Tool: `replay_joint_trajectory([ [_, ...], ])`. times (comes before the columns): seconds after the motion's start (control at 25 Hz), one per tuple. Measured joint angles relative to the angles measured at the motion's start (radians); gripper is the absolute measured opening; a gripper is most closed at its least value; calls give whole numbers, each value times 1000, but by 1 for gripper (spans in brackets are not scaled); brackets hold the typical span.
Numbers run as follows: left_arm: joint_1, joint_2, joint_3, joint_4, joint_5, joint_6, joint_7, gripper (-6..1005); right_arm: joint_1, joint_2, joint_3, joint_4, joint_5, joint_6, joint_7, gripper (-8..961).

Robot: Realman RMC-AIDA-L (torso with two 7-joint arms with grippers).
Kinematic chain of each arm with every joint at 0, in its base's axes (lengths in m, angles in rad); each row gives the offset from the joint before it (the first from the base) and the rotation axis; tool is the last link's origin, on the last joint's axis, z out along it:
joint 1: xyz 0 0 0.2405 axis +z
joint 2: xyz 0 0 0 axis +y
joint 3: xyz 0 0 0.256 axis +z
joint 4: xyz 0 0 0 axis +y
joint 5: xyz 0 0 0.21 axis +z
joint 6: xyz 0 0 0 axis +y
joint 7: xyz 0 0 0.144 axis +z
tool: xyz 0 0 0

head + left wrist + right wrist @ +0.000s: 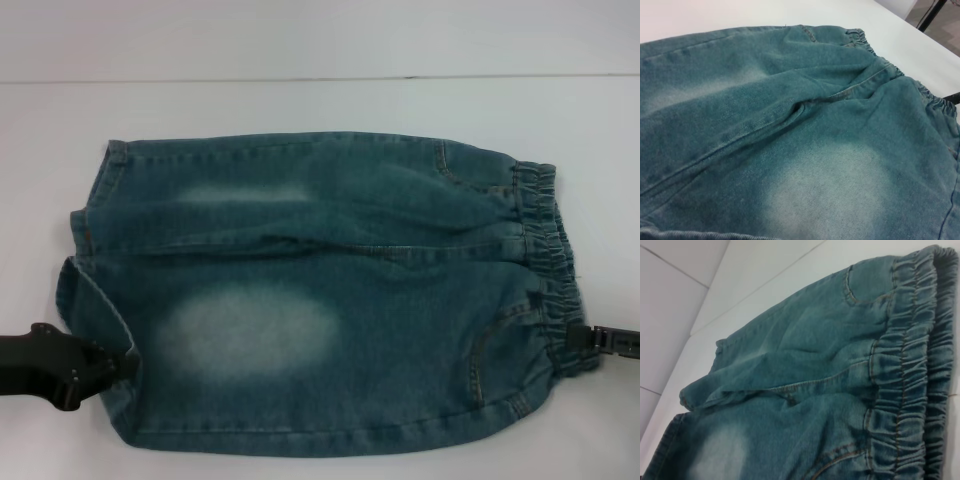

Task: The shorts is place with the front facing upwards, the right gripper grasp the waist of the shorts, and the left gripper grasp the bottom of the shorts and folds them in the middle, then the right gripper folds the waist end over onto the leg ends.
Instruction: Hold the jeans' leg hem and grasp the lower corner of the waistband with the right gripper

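Shorts (320, 290): we see them flat on the table (300, 100), mid-frame.
Left hand (125, 365): lower left, at the leg hem; grip unclear.
Right hand (585, 340): right edge, at the waist (545, 250); grip unclear.

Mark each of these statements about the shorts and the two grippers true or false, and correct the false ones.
1. The shorts lie spread flat and unfolded on the white table. True.
2. The waist is toward the robot's left. False: the gathered elastic band is at the robot's right, and the leg ends are at its left.
3. The left gripper is at the near leg hem. True.
4. The right gripper hovers over the middle of the shorts. False: it is at the near end of the waist, at the shorts' edge.
5. The shorts have pale faded patches. True.
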Motion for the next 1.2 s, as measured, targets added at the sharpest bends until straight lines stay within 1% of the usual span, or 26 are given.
replay_joint_trajectory([
  [0.16,-4,0,0,0,0,1,0,36,5,0,-19,0,0,-7,6,911],
  [0.48,-6,-2,2,2,0,3,-2,37,7,-1,-11,-8,7,-36,5,912],
  [0.84,-5,-2,2,2,0,5,-3,38,16,2,-24,-9,1,-31,7,911],
  [1.2,-5,-1,3,0,0,6,-3,37,26,-3,-43,-9,0,-35,19,908],
])
